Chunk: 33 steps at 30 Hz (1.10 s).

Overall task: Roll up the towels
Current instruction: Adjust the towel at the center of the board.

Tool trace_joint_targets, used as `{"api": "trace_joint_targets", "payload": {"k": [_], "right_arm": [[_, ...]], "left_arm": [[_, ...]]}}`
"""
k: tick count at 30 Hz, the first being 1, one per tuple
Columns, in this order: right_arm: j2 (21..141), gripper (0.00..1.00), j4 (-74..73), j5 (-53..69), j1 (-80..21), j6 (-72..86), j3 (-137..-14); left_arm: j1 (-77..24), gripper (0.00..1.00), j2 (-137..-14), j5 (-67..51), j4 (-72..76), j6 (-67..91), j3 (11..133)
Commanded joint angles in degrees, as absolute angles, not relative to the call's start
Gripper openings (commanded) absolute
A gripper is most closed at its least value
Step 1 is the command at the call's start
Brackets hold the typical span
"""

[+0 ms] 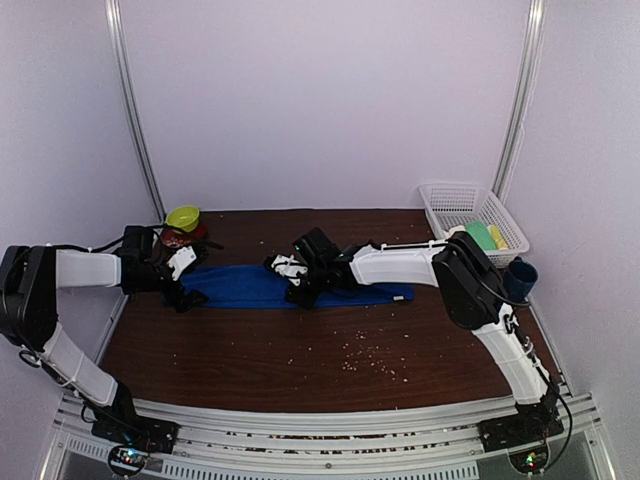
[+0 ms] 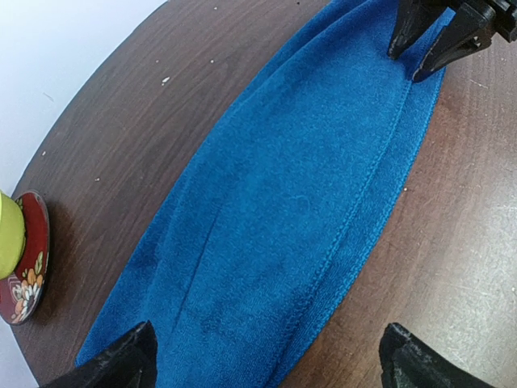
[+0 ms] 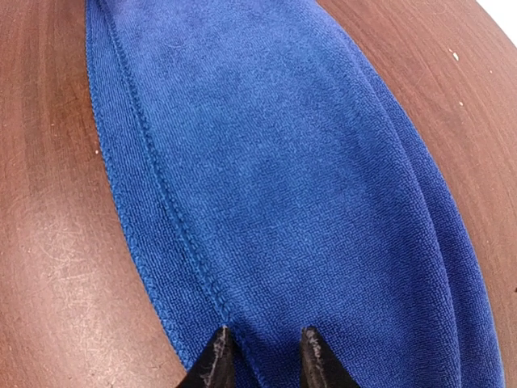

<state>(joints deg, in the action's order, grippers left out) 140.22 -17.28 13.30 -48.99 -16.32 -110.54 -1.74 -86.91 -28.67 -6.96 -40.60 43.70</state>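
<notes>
1. Blue towel (image 1: 240, 285) lies flat, stretched left to right across the middle of the dark wooden tabletop (image 1: 200, 340).
2. Left hand (image 2: 271, 356) hangs over the towel's left end, its fingers spread wide and straddling that end.
3. Right hand (image 3: 262, 347) is at the towel's middle, tips down on the cloth beside a stitched hem. The gap between them is narrow, and I cannot tell whether they pinch any cloth.
4. Lime bowl (image 1: 183, 216) stands on a red plate (image 1: 190, 238) just behind the towel's left end.

Right claw (image 3: 262, 349) over blue towel (image 3: 283, 178)
</notes>
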Motion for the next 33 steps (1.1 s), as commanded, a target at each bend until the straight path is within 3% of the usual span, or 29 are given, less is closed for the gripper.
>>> {"api": "trace_joint_targets", "payload": {"k": [1, 8, 14, 24, 33], "right_arm": [[141.4, 0.31, -18.0, 13.9, -48.7, -16.4, -112.3], [141.9, 0.31, -18.1, 13.4, -48.7, -16.3, -112.5], [142.3, 0.26, -18.4, 14.0, -48.7, -16.3, -112.5], [142.3, 0.01, -18.7, 15.8, -48.7, -15.6, -113.0], [140.0, 0.04, -19.2, 16.8, -48.7, -14.8, -113.5]], "left_arm": [[-2.1, 0.98, -87.6, -28.7, -5.0, -40.2, 43.5], [-2.2, 0.98, -87.6, -28.7, -5.0, -40.2, 43.5], [-2.1, 0.98, -87.6, -28.7, -5.0, -40.2, 43.4], [-2.2, 0.98, -87.6, -28.6, -5.0, -40.1, 43.4], [-2.3, 0.98, -87.9, -27.9, -5.2, -40.3, 43.7]]}}
